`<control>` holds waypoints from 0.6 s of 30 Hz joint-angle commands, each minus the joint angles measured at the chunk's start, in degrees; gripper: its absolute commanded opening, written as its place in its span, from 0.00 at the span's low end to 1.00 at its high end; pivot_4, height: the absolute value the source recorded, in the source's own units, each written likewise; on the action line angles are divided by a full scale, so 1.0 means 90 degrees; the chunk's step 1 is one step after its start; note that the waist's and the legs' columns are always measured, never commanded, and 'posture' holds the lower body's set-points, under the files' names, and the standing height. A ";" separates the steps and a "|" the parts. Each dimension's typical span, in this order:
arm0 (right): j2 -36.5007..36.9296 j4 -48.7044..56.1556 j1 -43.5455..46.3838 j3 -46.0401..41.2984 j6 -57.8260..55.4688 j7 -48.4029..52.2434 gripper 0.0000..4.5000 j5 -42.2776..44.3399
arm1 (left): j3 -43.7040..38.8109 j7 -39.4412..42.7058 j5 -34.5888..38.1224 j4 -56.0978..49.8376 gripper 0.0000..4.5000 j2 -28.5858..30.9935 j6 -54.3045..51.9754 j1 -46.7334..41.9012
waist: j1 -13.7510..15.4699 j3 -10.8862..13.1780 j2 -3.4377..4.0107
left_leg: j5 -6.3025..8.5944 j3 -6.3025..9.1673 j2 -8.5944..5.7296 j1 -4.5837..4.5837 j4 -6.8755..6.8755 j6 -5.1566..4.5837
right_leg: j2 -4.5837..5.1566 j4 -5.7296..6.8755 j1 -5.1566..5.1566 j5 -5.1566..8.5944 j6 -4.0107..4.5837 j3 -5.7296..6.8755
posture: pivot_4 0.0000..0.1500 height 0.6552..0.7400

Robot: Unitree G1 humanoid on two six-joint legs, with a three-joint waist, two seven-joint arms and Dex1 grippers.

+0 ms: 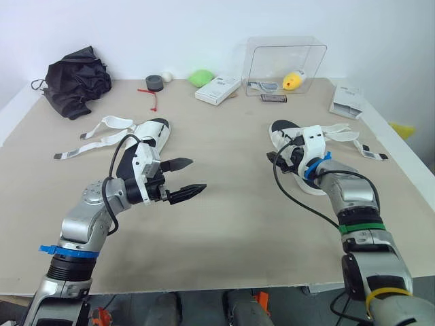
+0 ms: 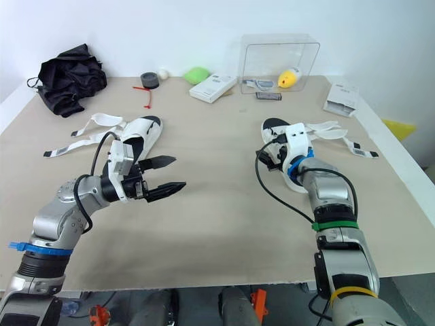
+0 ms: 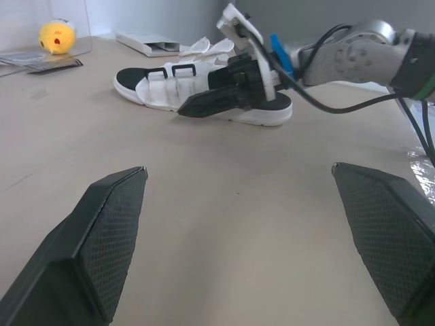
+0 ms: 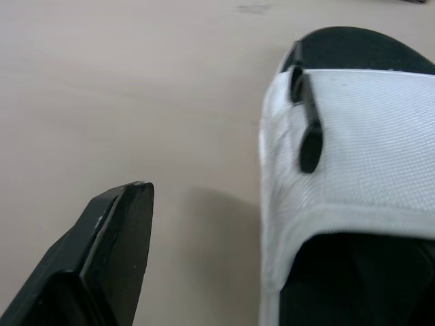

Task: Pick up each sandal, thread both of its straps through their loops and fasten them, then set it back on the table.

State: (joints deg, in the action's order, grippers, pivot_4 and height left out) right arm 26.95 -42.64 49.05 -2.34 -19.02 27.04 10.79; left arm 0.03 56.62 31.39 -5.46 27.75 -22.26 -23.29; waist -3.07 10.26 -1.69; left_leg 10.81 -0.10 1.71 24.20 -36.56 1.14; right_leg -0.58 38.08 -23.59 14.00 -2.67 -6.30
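— Beige bench before a white wall, and both sandals lie flat on it, yes?

— Yes. The left sandal lies in front of the left arm, its straps spread loose toward the left edge. The right sandal lies on the right side, its straps loose toward the right edge. None is threaded.

— And the end effectors?

— The left end effector hovers over the bench just beside the left sandal's near end, fingers wide apart, holding nothing. The right end effector is low at the right sandal's inner side. It looks wide too: one finger stands beside the sole with bare bench between. The other finger I cannot see.

— How will a sandal handle?

— I judge it light. The sole seems thick foam, stiff enough to pinch without folding. The white upper is fabric and gives a little. The straps are thin and floppy, so they will probably hang and swing when the sandal is lifted.

— Where to take hold?

— At the sole's side, near the middle, away from the black loops. One end effector holds the sole, and the other takes a strap close to its tip.
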 commanded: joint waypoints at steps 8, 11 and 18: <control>-0.0125 -0.1593 0.0643 -0.0156 0.1413 0.0411 0.32 -0.0282 | -0.1014 -0.0061 0.0365 -0.0453 1.00 0.0442 0.0289 0.0552 | -0.0098 -0.0001 -0.0001 | -0.0002 0.0006 0.0004 -0.0003 -0.0001 -0.0001 | -0.0002 0.0000 0.0006 -0.0003 -0.0002 0.0003 | 1.00 1.00; -0.0131 -0.1673 0.0700 -0.0131 0.1599 0.0877 0.06 -0.0263 | -0.1214 0.0132 0.0457 -0.0531 1.00 0.0748 0.0190 0.0726 | -0.0139 -0.0001 -0.0001 | -0.0002 0.0005 0.0005 -0.0003 -0.0001 -0.0001 | -0.0002 0.0000 0.0006 -0.0004 -0.0002 0.0003 | 1.00 1.00; -0.0101 -0.0948 0.0518 0.0218 0.1627 0.3017 0.03 -0.0124 | -0.1375 0.0331 0.0577 -0.0525 1.00 0.1092 0.0061 0.0868 | -0.0179 0.0000 -0.0001 | -0.0001 0.0005 0.0009 -0.0007 0.0013 0.0000 | -0.0006 0.0000 0.0001 0.0001 0.0005 0.0003 | 1.00 1.00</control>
State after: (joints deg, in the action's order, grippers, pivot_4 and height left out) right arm 26.19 -55.47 53.93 -1.29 -4.79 47.89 8.38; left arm -10.10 59.01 35.01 -8.25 36.45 -21.64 -15.35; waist -4.68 10.27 -1.70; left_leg 10.81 -0.06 1.81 24.14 -36.44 1.14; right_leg -0.64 38.08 -23.60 14.02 -2.62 -6.27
